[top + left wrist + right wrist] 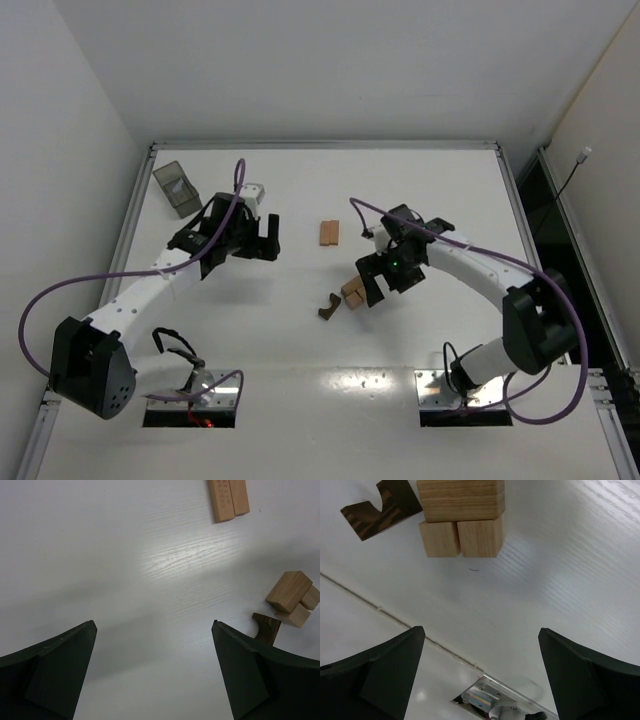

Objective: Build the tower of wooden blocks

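Lying beside tan blocks [460, 520]: dark arch [370, 520] (unstacked).

No writing, number or brand can be read anywhere. One tan brick [221, 500], seen from the left wrist, carries faint stamped marks along its top face. They are too small and blurred to make out.
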You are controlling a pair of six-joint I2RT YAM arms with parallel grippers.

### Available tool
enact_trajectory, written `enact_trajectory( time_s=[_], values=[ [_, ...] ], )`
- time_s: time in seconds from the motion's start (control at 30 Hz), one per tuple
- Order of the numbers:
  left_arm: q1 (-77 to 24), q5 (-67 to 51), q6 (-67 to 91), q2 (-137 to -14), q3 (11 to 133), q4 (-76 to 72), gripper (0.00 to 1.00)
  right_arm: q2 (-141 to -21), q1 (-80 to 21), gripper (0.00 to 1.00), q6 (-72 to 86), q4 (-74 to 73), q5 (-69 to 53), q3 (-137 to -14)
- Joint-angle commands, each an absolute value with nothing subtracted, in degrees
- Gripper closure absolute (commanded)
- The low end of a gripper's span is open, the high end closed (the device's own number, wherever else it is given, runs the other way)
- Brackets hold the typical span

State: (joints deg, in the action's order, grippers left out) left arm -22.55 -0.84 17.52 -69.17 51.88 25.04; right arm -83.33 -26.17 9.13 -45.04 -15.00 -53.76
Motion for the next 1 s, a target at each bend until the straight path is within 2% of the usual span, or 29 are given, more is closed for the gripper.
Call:
enact_trajectory(
  time_s=[0.0, 0.17, 0.43, 0.97],
  values=[
    [-21.3, -0.4, 18.6, -69.0, 51.8, 23.6, 0.00, -85.8, -30.8, 0.05, 13.2, -42.7, -7.0, -56.5],
    [-20.7, -0.4, 18.6, -69.5, 51.2, 23.1, 0.00, -89.9, -39.0, 0.05, 14.2, -39.0, -1.4, -59.2],
    [-20.1, -2.3, 18.6, -70.2, 50.7, 23.1, 0.00, -94.4, -39.6, 0.02, 16.1, -37.3, 7.9, -60.4],
    [-20.1, -2.8, 19.2, -71.3, 50.1, 22.1, 0.00, -98.6, -42.5, 0.01, 16.6, -37.3, 1.1, -64.3]
  ],
)
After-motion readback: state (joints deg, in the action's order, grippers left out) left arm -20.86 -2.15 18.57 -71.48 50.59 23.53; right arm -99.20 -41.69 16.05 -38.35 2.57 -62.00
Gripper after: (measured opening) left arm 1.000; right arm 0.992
